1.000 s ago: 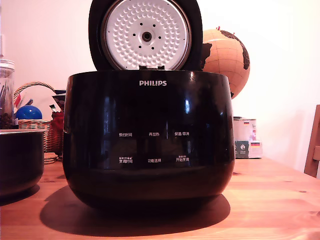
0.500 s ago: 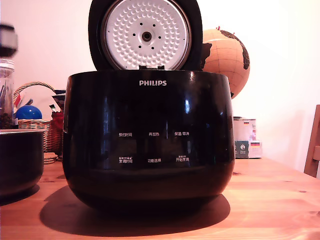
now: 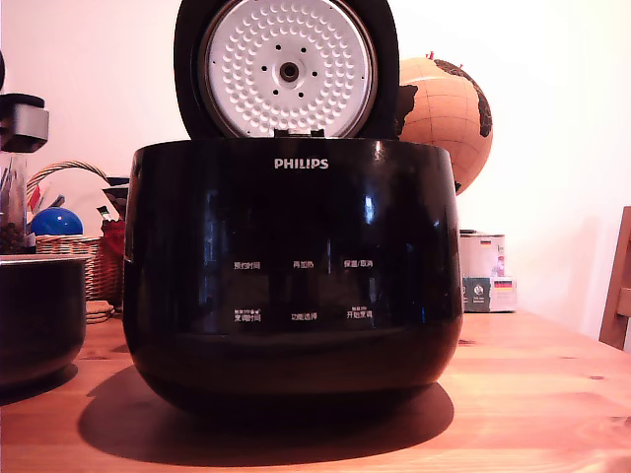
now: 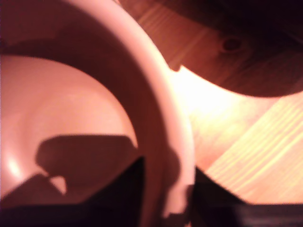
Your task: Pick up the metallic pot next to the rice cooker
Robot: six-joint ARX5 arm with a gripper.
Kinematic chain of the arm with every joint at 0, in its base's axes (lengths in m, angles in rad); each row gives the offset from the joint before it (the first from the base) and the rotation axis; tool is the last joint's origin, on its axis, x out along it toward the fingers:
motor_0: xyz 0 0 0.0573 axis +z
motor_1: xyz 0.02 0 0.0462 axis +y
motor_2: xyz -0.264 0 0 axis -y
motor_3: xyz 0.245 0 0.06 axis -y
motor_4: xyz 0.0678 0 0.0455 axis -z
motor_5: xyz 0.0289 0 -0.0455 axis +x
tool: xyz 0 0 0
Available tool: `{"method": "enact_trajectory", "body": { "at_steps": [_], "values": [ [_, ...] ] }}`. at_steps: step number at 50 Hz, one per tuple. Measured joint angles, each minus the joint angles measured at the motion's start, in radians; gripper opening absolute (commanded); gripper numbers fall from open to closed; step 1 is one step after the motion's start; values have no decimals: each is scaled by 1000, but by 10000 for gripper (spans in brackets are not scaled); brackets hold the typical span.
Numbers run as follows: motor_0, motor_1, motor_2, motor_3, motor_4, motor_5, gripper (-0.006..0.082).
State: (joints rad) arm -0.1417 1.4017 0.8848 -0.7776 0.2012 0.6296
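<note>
The rice cooker (image 3: 293, 271) is large and glossy black, and it fills the middle of the exterior view with its round lid (image 3: 287, 67) raised. The metallic pot (image 3: 39, 317) is dark with a thin pale rim and stands on the table at the exterior view's left edge, cut off by the frame. A grey block of my arm (image 3: 22, 120) hangs above it. The wrist view looks down into the pot's smooth inside (image 4: 71, 109). My gripper (image 4: 168, 182) is open and straddles the rim (image 4: 163, 99), with one dark finger (image 4: 118, 194) inside and the other outside.
A wicker basket (image 3: 74, 251) with a blue ball (image 3: 55, 222) stands behind the pot, beside a clear jar (image 3: 12, 197). A globe (image 3: 446, 118) and a small box (image 3: 485, 273) stand behind the cooker. The wooden table (image 3: 532, 394) carries everything, and a chair edge (image 3: 618, 291) shows at far right.
My arm has come into the exterior view at the top left and moved down toward the pot. The pot and cooker have not moved.
</note>
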Motion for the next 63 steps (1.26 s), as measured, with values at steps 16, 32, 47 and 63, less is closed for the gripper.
{"method": "enact_trajectory", "body": {
  "at_steps": [16, 32, 47, 63],
  "values": [
    [-43, 12, 134, -219, -73, -14, -19],
    [-134, 19, 364, -456, -228, -55, -19],
    [-186, -40, 471, -588, -275, -99, -19],
    [-196, -142, 578, -584, -280, -104, -19]
  ]
}}
